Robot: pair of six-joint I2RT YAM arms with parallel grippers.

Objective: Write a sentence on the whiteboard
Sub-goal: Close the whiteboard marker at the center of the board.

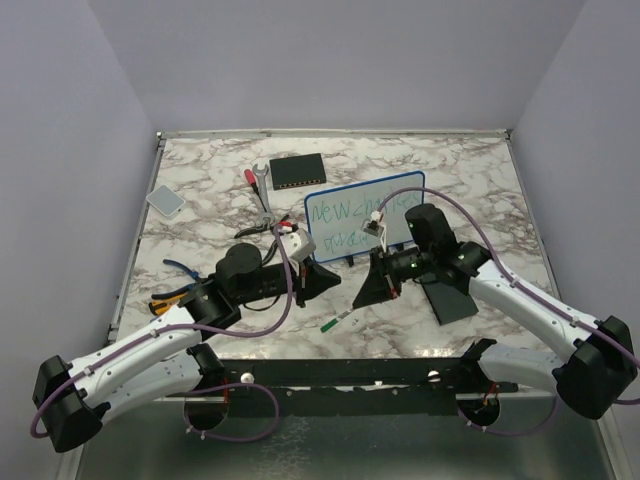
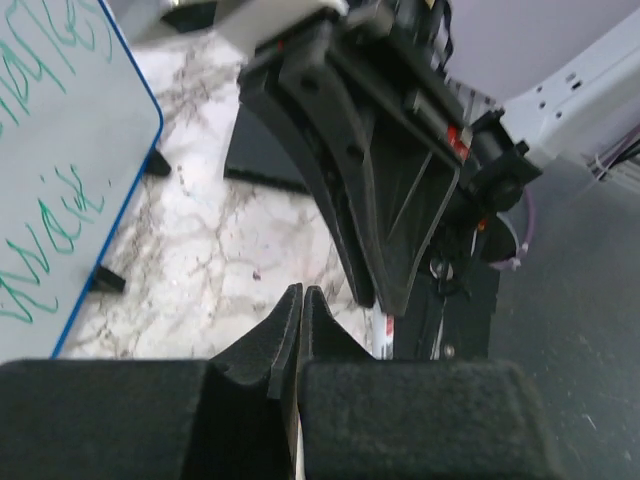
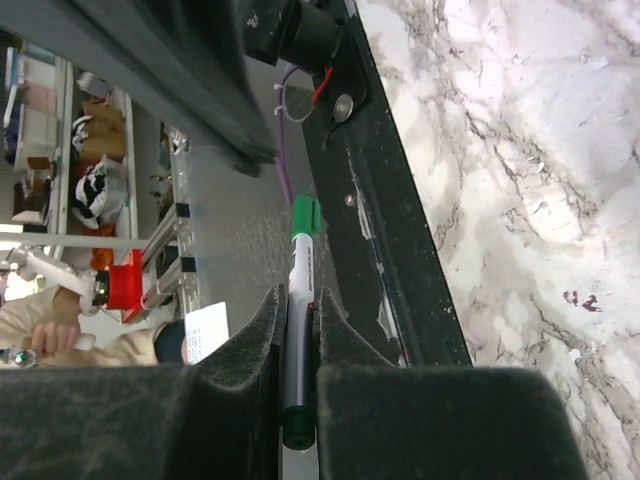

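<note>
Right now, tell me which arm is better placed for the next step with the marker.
The right. Its hand is shut on the green marker, just in front of the whiteboard. The left hand is shut on nothing, so it would first have to pick the marker up.

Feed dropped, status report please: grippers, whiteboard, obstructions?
Left gripper shut, empty. Right gripper shut on green marker. Whiteboard standing, two green lines written. Right arm covers its right end from above.

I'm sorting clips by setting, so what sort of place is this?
Probably a robotics lab cell: left arm and right arm at a marble-patterned table, plain walls boxing it in, shelving and a person beyond in the right wrist view.
</note>
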